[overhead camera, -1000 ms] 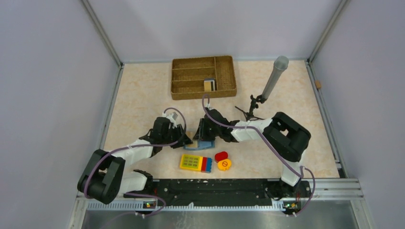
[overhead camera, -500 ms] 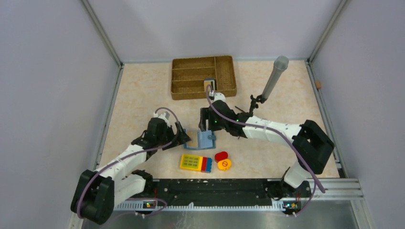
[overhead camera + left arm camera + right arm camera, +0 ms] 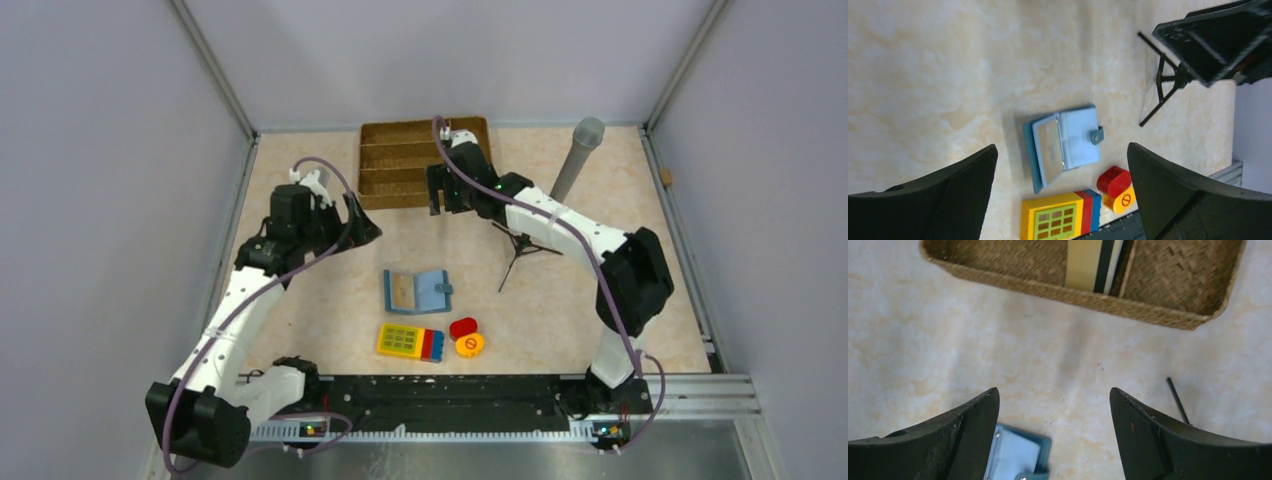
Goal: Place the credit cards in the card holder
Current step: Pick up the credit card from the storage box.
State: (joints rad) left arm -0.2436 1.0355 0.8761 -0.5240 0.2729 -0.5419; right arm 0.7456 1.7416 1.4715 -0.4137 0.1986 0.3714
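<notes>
The card holder (image 3: 417,291) lies open on the table, light blue inside, with a tan credit card (image 3: 401,291) on its left half. My left gripper (image 3: 362,228) hangs open above and to the left of it, nothing between its fingers; its wrist view looks down on the card holder (image 3: 1063,145). My right gripper (image 3: 452,205) is open and empty at the wicker tray's front edge. More credit cards (image 3: 1093,262), tan, black and white, stand on edge in the tray; the right arm hides them in the top view.
The brown wicker tray (image 3: 400,165) sits at the back centre. A yellow keypad block (image 3: 410,342) and red (image 3: 463,328) and yellow (image 3: 469,345) pieces lie in front of the card holder. A grey tube (image 3: 575,160) on a black tripod (image 3: 520,250) stands to the right.
Both grippers opened and left the card holder. The left arm rose and swung back left; the right arm reached back to the tray. The holder now lies flat and open.
</notes>
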